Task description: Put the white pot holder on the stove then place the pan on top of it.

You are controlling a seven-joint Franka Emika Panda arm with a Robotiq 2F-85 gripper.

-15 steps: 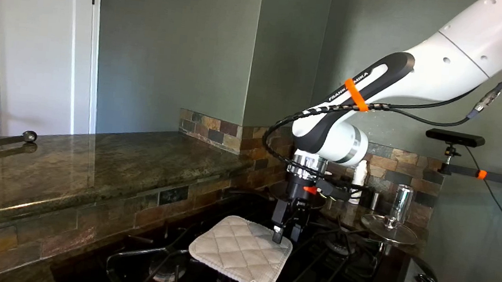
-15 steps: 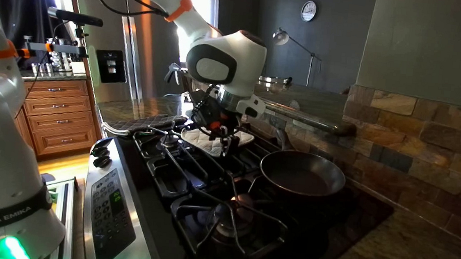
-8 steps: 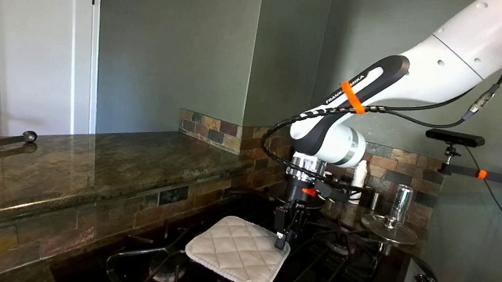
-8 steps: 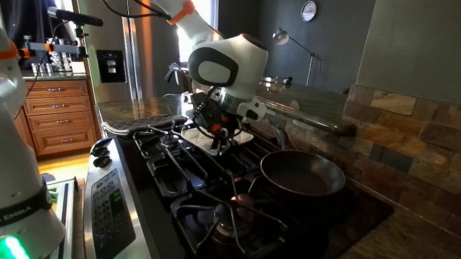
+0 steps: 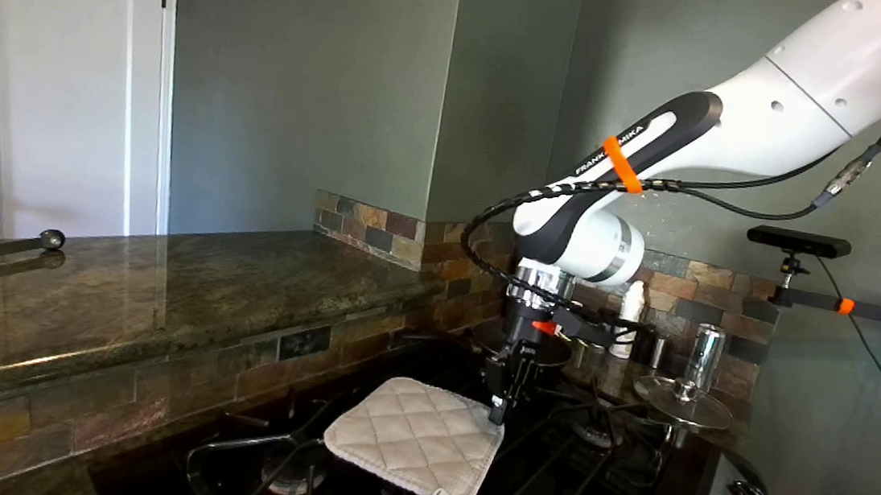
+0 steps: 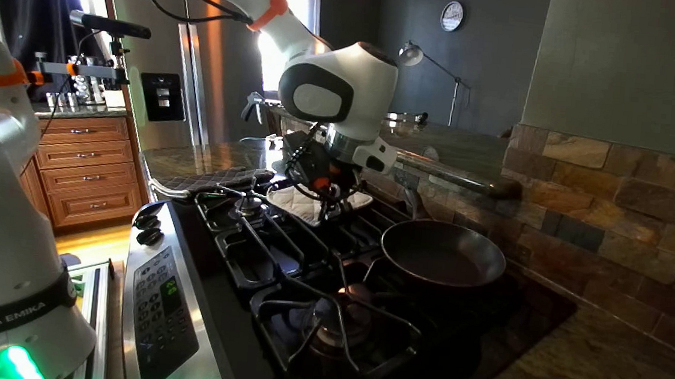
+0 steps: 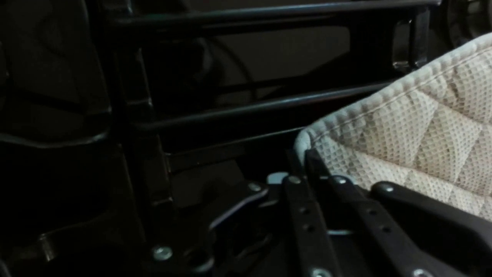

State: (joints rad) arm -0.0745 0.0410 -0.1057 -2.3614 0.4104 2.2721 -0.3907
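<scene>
The white pot holder (image 5: 418,439), a quilted square pad, lies across the grates of the black stove (image 6: 232,302). My gripper (image 7: 303,156) is pinched on one corner edge of it; the wrist view shows the pale rim between the fingertips. From outside, the gripper (image 5: 498,415) points down at the pad's side nearest the pan. Part of the pot holder (image 6: 294,203) is hidden behind the gripper in an exterior view. The dark round pan (image 6: 444,255) rests on a rear burner with its handle toward the raised counter, and nothing shows inside it.
A raised stone counter (image 5: 243,285) runs along the back of the stove. Beyond the burners stand a glass lid (image 5: 684,408), a steel canister (image 5: 705,358) and a white bottle (image 5: 630,318). A dark quilted mat (image 6: 211,181) lies past the stove's end.
The fingers have come together on the pot holder's edge after standing apart. My gripper dipped, then rose slightly, and the pot holder shifted a little.
</scene>
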